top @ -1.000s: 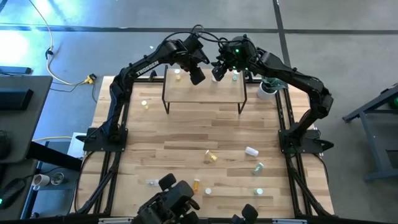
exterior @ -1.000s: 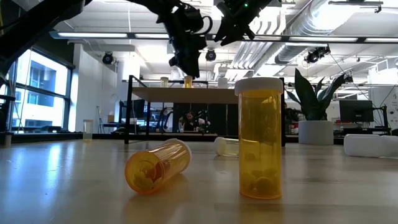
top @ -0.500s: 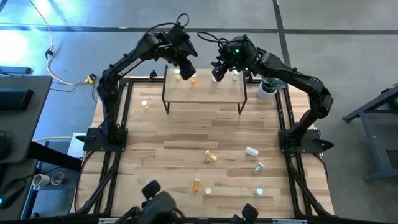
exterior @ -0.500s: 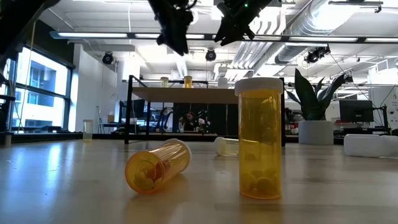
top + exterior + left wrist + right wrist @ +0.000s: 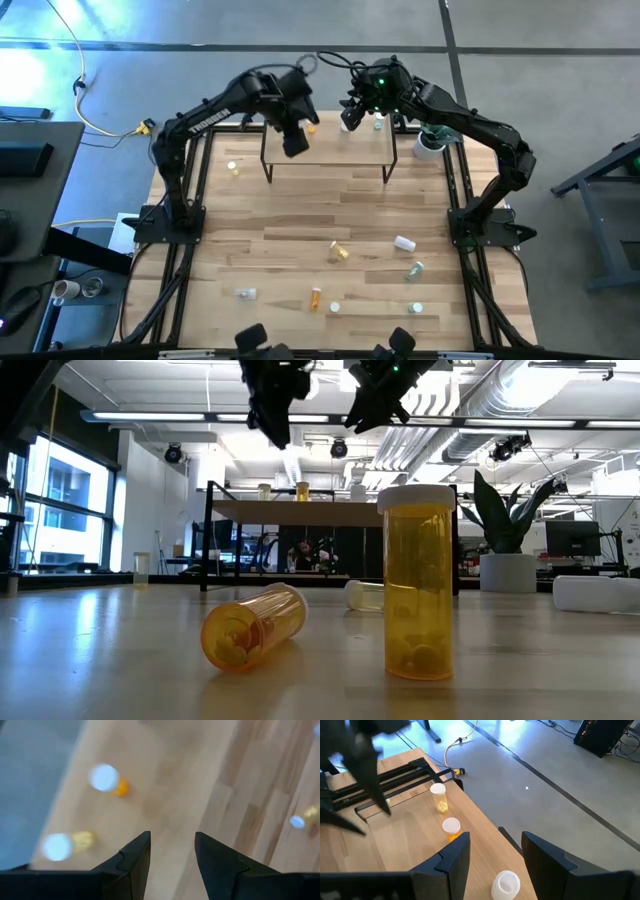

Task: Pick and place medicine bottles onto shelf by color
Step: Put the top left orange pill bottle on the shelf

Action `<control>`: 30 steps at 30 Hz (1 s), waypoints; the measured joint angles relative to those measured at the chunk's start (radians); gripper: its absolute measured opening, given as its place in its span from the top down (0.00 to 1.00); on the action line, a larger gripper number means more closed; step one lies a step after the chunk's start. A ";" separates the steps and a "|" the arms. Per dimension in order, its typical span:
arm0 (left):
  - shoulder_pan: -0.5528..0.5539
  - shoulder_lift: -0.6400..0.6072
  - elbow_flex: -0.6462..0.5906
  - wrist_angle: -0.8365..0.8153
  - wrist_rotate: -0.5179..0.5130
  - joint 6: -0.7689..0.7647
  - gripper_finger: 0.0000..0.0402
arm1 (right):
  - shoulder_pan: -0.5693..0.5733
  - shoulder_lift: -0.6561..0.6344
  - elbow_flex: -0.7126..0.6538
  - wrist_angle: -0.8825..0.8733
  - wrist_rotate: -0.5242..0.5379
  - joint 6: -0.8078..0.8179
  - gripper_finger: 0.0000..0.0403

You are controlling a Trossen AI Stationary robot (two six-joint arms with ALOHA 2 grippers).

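Note:
The shelf (image 5: 340,148) stands at the table's far side. A yellow bottle (image 5: 438,797), an orange bottle (image 5: 451,829) and a white bottle (image 5: 506,885) stand upright in a row along its far edge. My left gripper (image 5: 295,145) hangs open and empty above the shelf's left part, pointing down (image 5: 172,852). My right gripper (image 5: 350,118) hovers open and empty over the shelf's far edge (image 5: 495,855). More medicine bottles lie or stand near the table's front, among them an upright yellow one (image 5: 418,585) and a lying one (image 5: 255,625).
Loose bottles are scattered at the table's near side: a white one lying (image 5: 404,243), a greenish one (image 5: 415,269), an orange one (image 5: 316,297). One yellow bottle (image 5: 234,168) stands left of the shelf. A white plant pot sits at the far right.
My left gripper has risen from the shelf's far edge and drawn back toward the table's left and near side, its fingers still apart. The orange bottle it stood over stays upright on the shelf and now shows in the high view.

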 joint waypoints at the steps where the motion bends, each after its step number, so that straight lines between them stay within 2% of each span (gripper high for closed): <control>1: -0.008 0.000 -0.025 0.005 0.000 0.000 0.64 | 0.000 0.000 0.000 0.000 0.000 0.000 0.58; 9: -0.027 -0.030 -0.183 0.083 -0.001 -0.010 0.64 | 0.000 0.000 0.000 0.000 0.000 -0.019 0.58; 15: -0.026 -0.168 -0.360 0.279 0.003 0.000 0.64 | 0.000 0.000 0.000 0.002 0.000 -0.023 0.58; 23: -0.023 -0.283 -0.630 0.540 -0.002 0.130 0.64 | 0.000 0.000 0.000 0.003 0.001 -0.026 0.58; 30: -0.016 -0.267 -0.694 0.713 -0.038 0.177 0.64 | 0.000 0.000 0.000 0.003 0.001 -0.026 0.58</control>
